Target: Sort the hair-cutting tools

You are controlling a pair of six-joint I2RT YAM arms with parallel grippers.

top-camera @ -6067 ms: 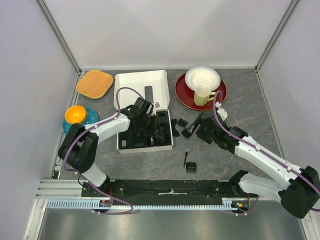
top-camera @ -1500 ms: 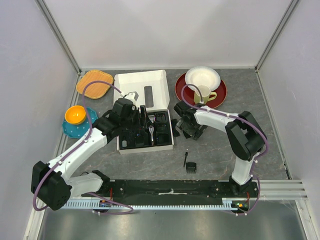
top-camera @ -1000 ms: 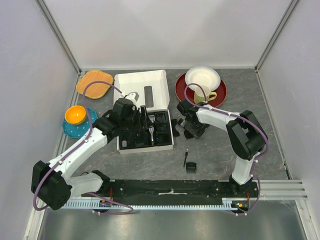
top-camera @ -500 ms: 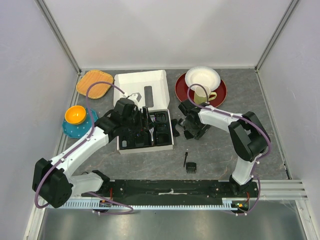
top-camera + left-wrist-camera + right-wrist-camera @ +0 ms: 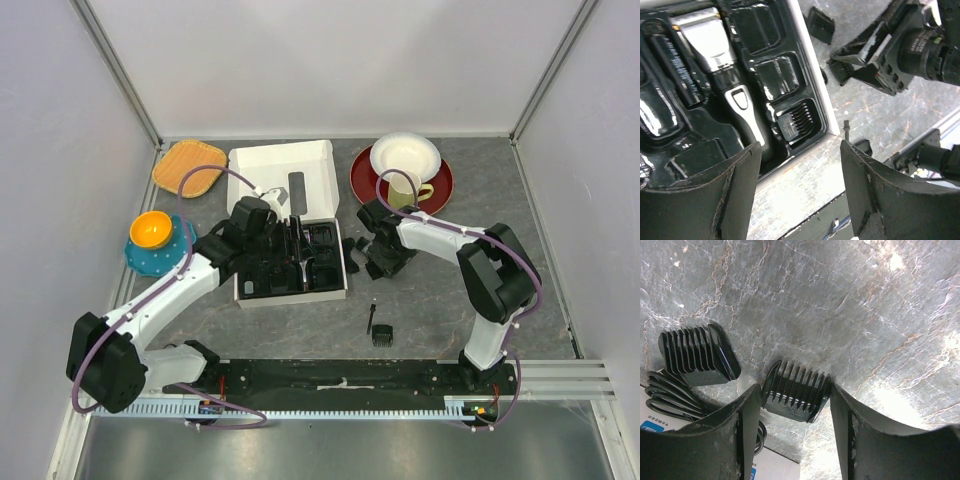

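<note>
Your right end effector [image 5: 792, 410] has just closed on a comb attachment [image 5: 796, 391] on the table, while beyond, your left end effector [image 5: 797, 165], wide and empty, hangs over the clipper [image 5: 727, 65] seated in the tray [image 5: 805, 85].

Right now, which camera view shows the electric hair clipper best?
The left wrist view: the clipper lies in the black tray, silver blade and switch plain. The top external view shows only a dark shape beside the left gripper. The right wrist view misses it.
</note>
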